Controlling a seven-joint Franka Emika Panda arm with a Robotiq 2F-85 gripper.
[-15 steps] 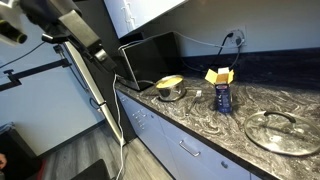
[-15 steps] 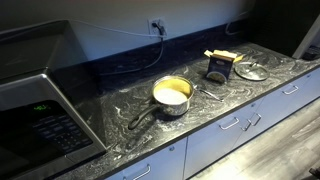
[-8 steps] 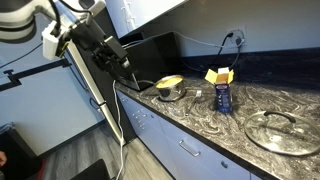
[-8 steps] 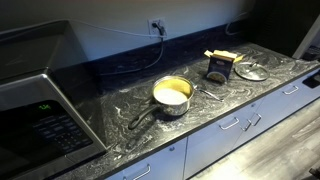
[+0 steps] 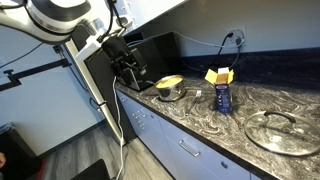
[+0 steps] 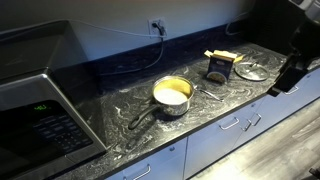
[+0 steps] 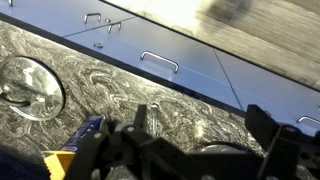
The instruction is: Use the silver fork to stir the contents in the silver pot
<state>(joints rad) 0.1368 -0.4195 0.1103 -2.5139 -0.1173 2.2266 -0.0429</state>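
Observation:
The silver pot (image 5: 170,87) with yellowish contents stands on the dark marbled counter; it also shows in the exterior view (image 6: 172,94) with its handle pointing toward the front left. The silver fork (image 6: 208,93) lies flat on the counter between the pot and a box, and shows small in the wrist view (image 7: 152,112). My gripper (image 5: 131,71) hangs in the air off the counter's front edge, apart from the pot and fork, and appears at the right edge of an exterior view (image 6: 289,74). In the wrist view its fingers (image 7: 205,125) are spread open and empty, and the pot's rim (image 7: 226,149) is partly hidden behind them.
A blue and yellow box (image 6: 220,65) stands beside the fork. A glass lid (image 5: 276,130) lies further along the counter (image 6: 120,100). A microwave (image 6: 40,115) stands at one end. Drawers with handles (image 7: 160,62) run below the counter edge. A cable hangs from the wall outlet (image 6: 157,25).
The arm has swung in toward the counter; the gripper has entered at the frame edge in one exterior view and moved nearer the pot in the other. Pot, fork and box have not moved.

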